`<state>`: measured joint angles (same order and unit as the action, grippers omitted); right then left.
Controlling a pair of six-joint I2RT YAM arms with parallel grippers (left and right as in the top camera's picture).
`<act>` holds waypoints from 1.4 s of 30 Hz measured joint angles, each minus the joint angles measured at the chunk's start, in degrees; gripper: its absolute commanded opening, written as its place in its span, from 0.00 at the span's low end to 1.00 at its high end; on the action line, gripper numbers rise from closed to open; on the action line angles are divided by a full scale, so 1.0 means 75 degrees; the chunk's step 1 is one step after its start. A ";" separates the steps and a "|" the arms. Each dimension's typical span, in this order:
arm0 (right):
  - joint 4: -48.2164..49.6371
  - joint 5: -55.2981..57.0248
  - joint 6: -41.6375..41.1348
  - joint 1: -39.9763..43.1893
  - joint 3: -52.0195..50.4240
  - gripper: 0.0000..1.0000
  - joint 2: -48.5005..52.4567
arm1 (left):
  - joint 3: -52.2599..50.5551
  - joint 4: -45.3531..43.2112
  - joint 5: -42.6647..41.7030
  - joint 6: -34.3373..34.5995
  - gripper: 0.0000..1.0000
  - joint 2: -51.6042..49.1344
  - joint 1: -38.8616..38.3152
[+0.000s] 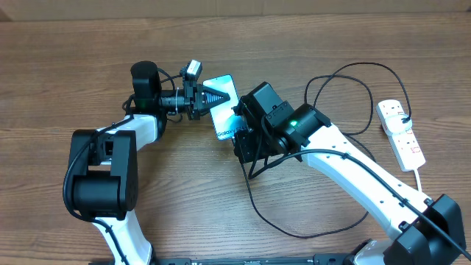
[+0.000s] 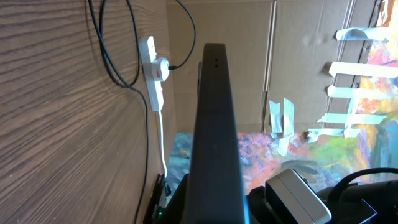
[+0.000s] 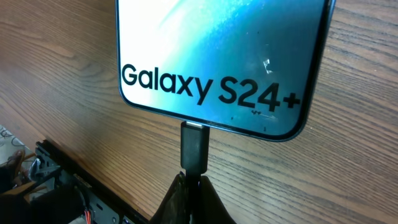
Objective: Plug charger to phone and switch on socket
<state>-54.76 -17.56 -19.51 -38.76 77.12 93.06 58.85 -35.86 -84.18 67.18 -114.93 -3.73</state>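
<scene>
Showing a wooden table [image 1: 59, 59] with the left gripper [image 1: 224, 96] clamped on the phone [image 1: 221, 118] near centre. The white socket [image 1: 399, 132] lies well apart at the right. The right gripper [image 3: 189, 186] pinches the charger [image 3: 194, 146] connector, whose tip meets the phone's bottom edge.

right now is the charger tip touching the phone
Touching. The right wrist view shows the charger tip meeting the bottom edge of the phone with no gap; a sliver of metal plug shows, so it may not be fully seated.
</scene>
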 measured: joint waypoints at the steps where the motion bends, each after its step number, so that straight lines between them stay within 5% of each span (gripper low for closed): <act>1: 0.0009 0.0003 -0.0003 0.0000 0.0000 0.05 0.0000 | 0.0000 -0.0003 0.0003 -0.0003 0.04 0.0000 0.0000; 9: -0.0251 0.0233 -0.0029 0.0000 0.0003 0.36 0.0000 | 0.0000 0.0000 -0.0038 -0.0012 0.04 0.0000 -0.0006; 21: -0.0309 0.0254 -0.0020 0.0006 0.0003 0.40 0.0000 | 0.0000 0.0026 0.0312 -0.0012 0.04 0.0000 -0.0006; 23: -0.0300 0.0259 -0.0023 0.0006 0.0003 0.38 0.0000 | 0.0000 0.0029 0.0358 -0.0009 0.04 0.0000 -0.0006; 29: -0.0329 0.0262 -0.0052 0.0006 0.0003 0.04 0.0000 | 0.0000 0.0029 0.0402 -0.0012 0.04 0.0000 -0.0006; 42: -0.0388 0.0280 -0.0023 0.0006 0.0003 0.04 0.0000 | 0.0000 -0.0216 0.0079 -0.0020 0.04 0.0000 -0.0006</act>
<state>-57.67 -15.46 -19.68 -38.72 77.14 93.06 58.85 -37.47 -83.59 67.02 -114.93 -3.77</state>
